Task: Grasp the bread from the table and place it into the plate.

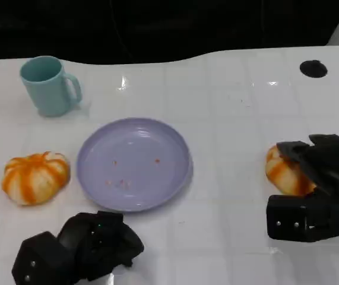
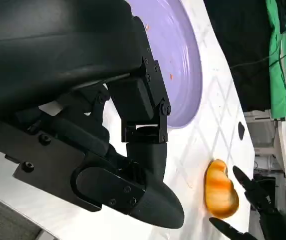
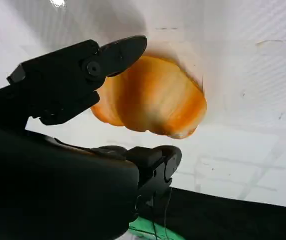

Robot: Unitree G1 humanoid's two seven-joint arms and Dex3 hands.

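On the white table [image 1: 228, 101], right side, the right hand [image 1: 314, 190] has its fingers [image 3: 77, 75] open at one orange-striped bread [image 1: 283, 172], not grasping it. A second bread [image 1: 35, 177] lies left of the lilac plate [image 1: 92, 160]. Left hand [image 1: 80, 249] rests clenched, holding nothing, just below the plate.

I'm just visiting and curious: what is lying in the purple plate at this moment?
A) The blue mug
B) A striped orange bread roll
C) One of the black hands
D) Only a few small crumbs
D: the purple plate holds just a few orange crumbs, while one bread lies on the table beside it and the other bread sits by the right hand.
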